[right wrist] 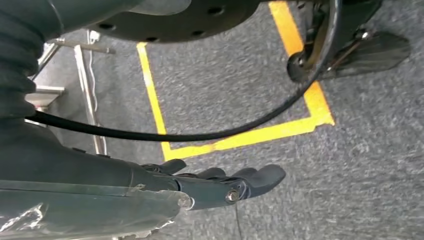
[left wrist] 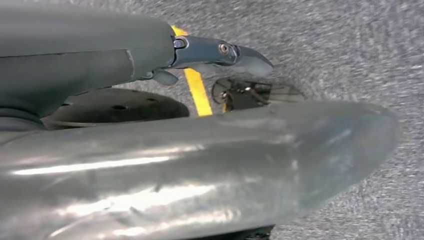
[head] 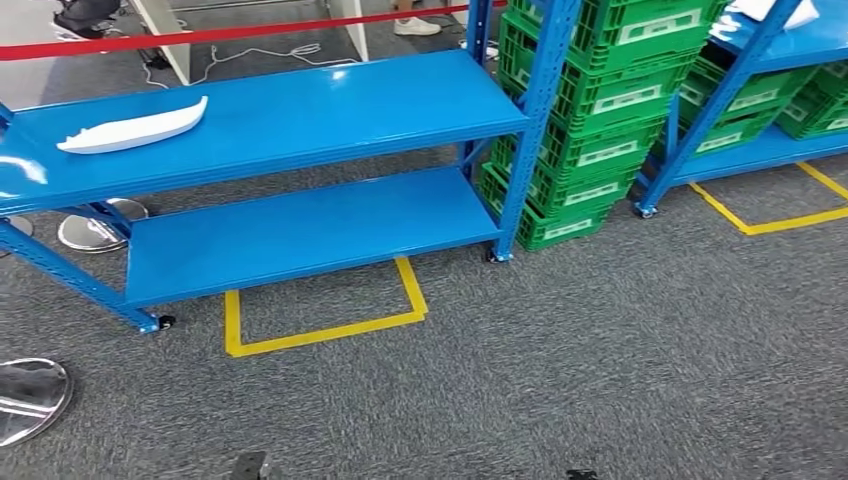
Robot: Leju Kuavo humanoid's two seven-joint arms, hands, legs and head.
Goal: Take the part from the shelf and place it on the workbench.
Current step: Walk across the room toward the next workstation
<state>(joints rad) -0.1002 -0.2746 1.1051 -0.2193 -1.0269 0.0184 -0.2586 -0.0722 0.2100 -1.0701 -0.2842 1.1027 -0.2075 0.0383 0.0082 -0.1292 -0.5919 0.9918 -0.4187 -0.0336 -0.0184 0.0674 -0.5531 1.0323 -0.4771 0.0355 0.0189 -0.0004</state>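
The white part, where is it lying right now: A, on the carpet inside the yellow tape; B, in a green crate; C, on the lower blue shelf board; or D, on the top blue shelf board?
D: in the head view the white part lies flat on the top board of the blue shelf, near its left end.

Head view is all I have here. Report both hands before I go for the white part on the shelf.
Observer: The right hand holds nothing, fingers stretched out over grey carpet.
Operator: Now the left.
Observer: The left hand holds nothing either; it hangs above a yellow tape line.
Operator: Say what else lies near the right hand.
Observer: A yellow tape corner on the floor beyond its fingertips.
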